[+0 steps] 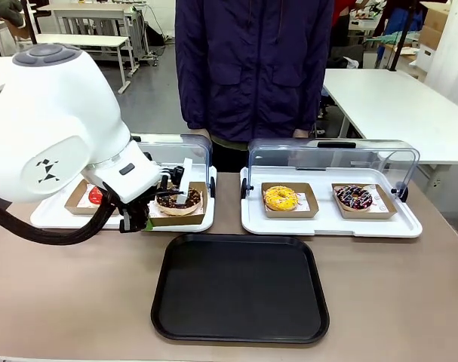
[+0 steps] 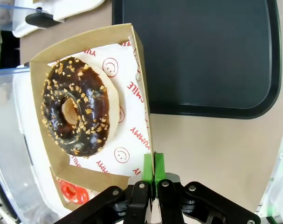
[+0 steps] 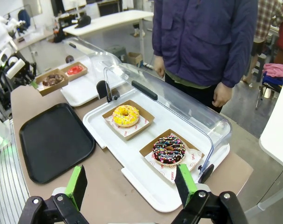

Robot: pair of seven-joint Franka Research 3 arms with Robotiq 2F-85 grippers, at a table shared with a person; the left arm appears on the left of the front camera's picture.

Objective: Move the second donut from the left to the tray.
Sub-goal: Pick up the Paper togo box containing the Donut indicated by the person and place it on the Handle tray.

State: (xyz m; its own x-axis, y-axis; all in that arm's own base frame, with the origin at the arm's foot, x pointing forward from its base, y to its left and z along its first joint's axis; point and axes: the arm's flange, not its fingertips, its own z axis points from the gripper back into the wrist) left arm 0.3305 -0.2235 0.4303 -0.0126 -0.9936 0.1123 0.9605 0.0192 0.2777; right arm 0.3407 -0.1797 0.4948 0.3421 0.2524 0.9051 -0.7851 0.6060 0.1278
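The chocolate-glazed donut with light sprinkles [image 1: 178, 199] [image 2: 76, 106] [image 3: 52, 79] sits in its small brown cardboard tray [image 2: 140, 70] held up above the front edge of the left white tray [image 1: 51, 219]. My left gripper [image 1: 148, 219] [image 2: 153, 164] is shut on the rim of that cardboard tray, at the corner nearest the camera. The large black tray [image 1: 240, 286] [image 2: 202, 51] [image 3: 55, 140] lies just in front, with nothing on it. My right gripper [image 3: 131, 184] hangs open well above the table's right end, holding nothing.
A red-glazed donut [image 1: 95, 196] [image 2: 72, 191] sits left of the held one. The right white tray [image 1: 251, 222] carries a yellow donut [image 1: 280, 197] [image 3: 126, 115] and a dark donut with coloured sprinkles [image 1: 355, 197] [image 3: 169, 150]. Both clear lids stand open. A person [image 1: 251, 68] stands at the far side.
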